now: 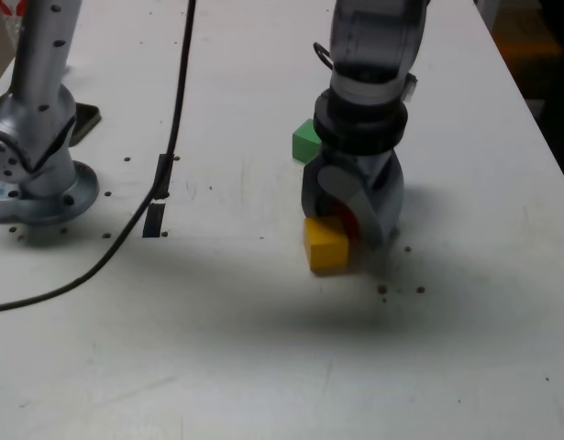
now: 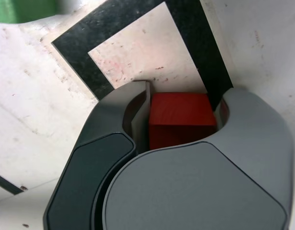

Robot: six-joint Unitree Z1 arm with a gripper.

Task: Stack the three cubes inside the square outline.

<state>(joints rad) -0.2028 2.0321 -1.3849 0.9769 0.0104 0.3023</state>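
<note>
My gripper (image 1: 350, 218) points down at the table, jaws closed against both sides of the red cube (image 2: 181, 120), which shows as a red sliver (image 1: 348, 220) in the exterior view. In the wrist view the red cube sits at one edge of the square outline's (image 2: 195, 48) white centre. The yellow cube (image 1: 326, 244) rests on the table right in front of the gripper, touching or nearly touching it. The green cube (image 1: 307, 139) lies behind the gripper toward the exterior view's left, and its edge (image 2: 22, 9) shows beyond the outline in the wrist view. The exterior view hides the outline behind the gripper.
A second arm's grey base (image 1: 38, 147) stands at the exterior view's left. A black cable (image 1: 176, 110) runs across the white table past two short black tape strips (image 1: 162, 174). The table's edge (image 1: 538, 119) runs along the exterior view's right.
</note>
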